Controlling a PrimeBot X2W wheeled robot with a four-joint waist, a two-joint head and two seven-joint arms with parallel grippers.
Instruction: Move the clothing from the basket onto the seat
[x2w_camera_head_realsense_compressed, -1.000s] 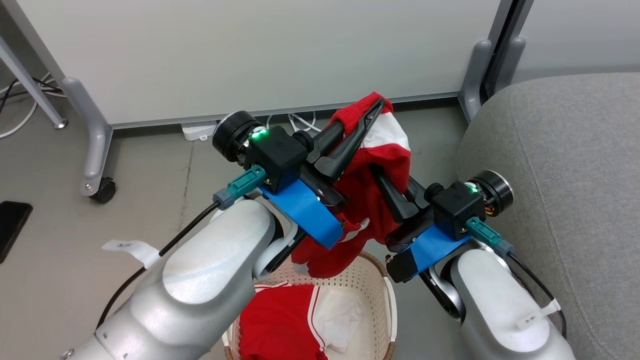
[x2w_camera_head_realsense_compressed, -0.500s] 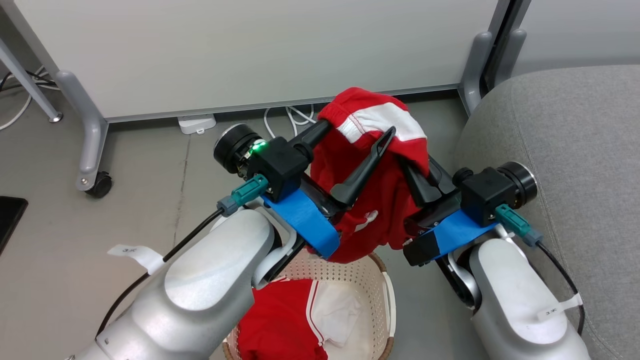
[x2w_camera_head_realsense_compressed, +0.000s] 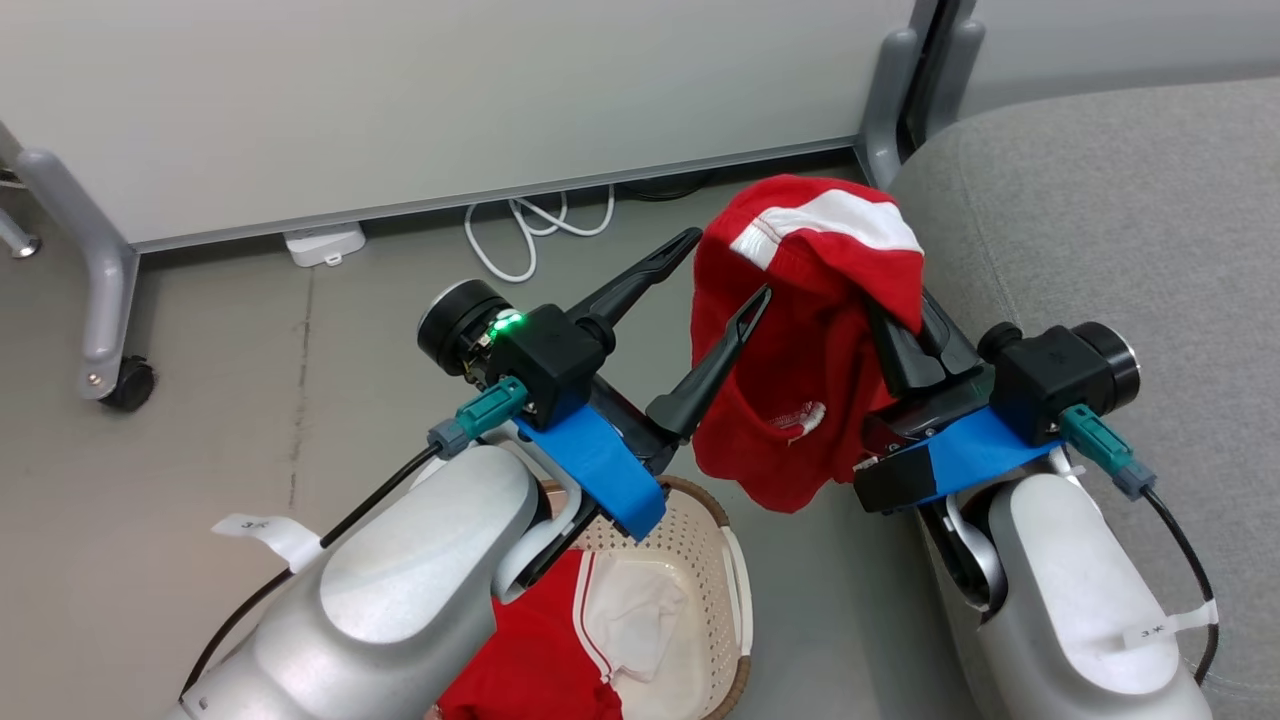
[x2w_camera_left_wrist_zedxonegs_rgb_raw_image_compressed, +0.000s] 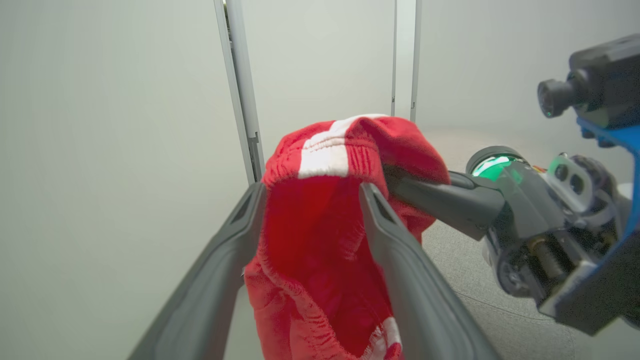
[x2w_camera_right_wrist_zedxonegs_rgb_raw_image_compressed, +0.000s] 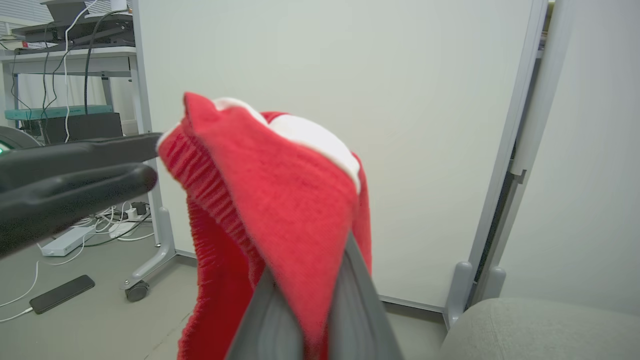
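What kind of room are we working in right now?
Most likely an office or lab corner, not a home: white partition panels on castor legs, a power strip and loose cables on the bare grey floor, and a grey sofa beside them.

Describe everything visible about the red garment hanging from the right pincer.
The red garment is soft, bright red cloth with a white panel across its ribbed waistband on top and a small white mark lower down. It hangs bunched in the air, its upper part draped over the shut right pincer that clamps it. The open left pincer stands at its side; whether they touch is unclear. It hangs beside the grey seat, above the floor past the basket.
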